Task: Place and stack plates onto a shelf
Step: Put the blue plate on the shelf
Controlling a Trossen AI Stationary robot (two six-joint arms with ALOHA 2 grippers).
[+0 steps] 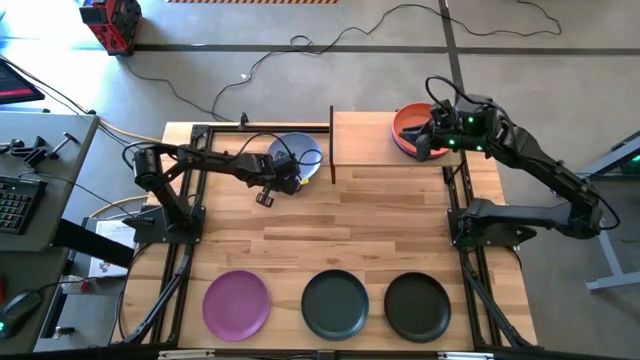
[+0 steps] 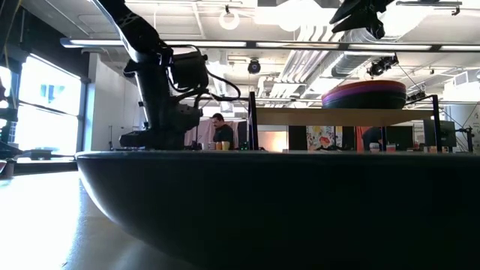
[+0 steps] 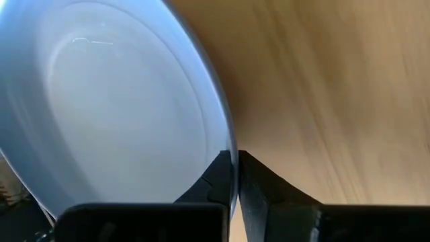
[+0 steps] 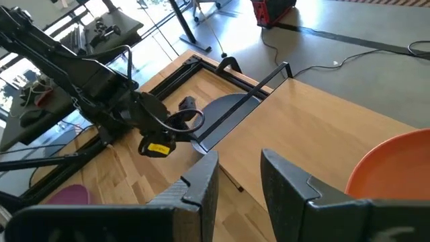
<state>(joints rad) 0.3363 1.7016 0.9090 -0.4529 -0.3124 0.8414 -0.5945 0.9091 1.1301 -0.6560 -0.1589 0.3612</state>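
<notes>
- The shelf [image 1: 370,135] stands at the table's far edge, a light-wood board on thin dark posts.
- On its right end sits a stack of plates; the orange plate [image 1: 410,128] is on top, and the low view shows a purple plate [image 2: 365,98] under it. How many lie in the stack I cannot tell.
- The right gripper [image 4: 238,178] hangs above the board just beside the orange plate, fingers apart and holding nothing.
- The blue plate [image 1: 300,153] lies on the table [image 1: 340,230] just left of the shelf.
- The left gripper [image 3: 235,176] has its fingers pinched shut on the blue plate's rim, one on each side of the edge.
- Along the table's near edge lie three more plates in a row, well apart from the shelf: a purple one [image 1: 237,304] at left, a dark plate [image 1: 335,303] in the middle and another dark one [image 1: 417,306] at right.
- A person [image 2: 220,131] shows in the room behind the table.
</notes>
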